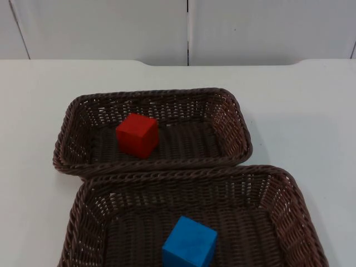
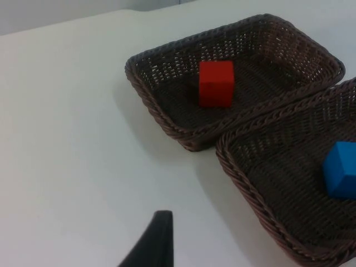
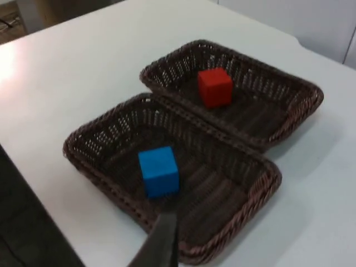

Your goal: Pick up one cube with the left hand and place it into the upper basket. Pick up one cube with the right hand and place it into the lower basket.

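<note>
Blue cube (image 1: 189, 243) rests in the lower basket (image 1: 89, 194), red cube (image 1: 137, 135) in the upper basket (image 1: 69, 117).
I see the right gripper (image 3: 161, 242) above the lower basket's rim beside blue, the left gripper (image 2: 153, 242) over bare table (image 1: 311, 111); I can't tell either's finger state.

The white table top (image 1: 300, 111) is carrying two dark brown wicker baskets, and it is ending at the grey partition wall (image 1: 111, 28). The upper basket (image 1: 72, 130) is sitting nearer that wall, while the lower basket (image 1: 89, 206) is lying just beside it, their long rims touching.
</note>
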Robot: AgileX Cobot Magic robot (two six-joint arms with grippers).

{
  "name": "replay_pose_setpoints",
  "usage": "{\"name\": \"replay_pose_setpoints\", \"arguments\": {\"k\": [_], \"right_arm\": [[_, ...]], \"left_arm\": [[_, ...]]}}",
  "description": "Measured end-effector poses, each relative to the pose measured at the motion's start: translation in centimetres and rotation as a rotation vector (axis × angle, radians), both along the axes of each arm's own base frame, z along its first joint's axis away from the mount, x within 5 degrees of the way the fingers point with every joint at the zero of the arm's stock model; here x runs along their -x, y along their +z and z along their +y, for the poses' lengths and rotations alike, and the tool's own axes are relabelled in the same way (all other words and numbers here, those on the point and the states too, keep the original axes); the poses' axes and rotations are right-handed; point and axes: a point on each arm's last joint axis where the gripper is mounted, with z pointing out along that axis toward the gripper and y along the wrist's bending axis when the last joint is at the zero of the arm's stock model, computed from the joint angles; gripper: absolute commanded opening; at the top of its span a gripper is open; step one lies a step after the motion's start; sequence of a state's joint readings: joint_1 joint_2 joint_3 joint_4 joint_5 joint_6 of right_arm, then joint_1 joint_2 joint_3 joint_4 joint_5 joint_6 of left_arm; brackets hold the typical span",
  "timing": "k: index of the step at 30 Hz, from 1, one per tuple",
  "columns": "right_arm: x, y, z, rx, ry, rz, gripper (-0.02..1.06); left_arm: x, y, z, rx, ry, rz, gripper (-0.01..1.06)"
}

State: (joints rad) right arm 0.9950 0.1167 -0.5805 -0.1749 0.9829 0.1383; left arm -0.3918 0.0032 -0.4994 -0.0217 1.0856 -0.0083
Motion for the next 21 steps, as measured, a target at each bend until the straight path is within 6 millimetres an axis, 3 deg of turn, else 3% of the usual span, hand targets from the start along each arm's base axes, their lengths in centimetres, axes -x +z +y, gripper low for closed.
{"name": "replay_pose_setpoints", "arguments": {"k": [9, 14, 21], "right_arm": [[1.4, -1.3, -1.1, -0.054, 0.050, 0.012, 0.88], [1.4, -2.6, -0.9, 0.015, 0.077, 0.065, 0.88], [1.5, -2.7, -0.9, 0.023, 0.079, 0.069, 0.88]], "left_arm": [[0.0, 0.0, 0.0, 0.000, 0.000, 0.000, 0.98], [0.0, 0.0, 0.0, -0.007, -0.004, -0.003, 0.98], [0.0, 0.0, 0.0, -0.004, -0.006, -0.002, 0.98]]}}
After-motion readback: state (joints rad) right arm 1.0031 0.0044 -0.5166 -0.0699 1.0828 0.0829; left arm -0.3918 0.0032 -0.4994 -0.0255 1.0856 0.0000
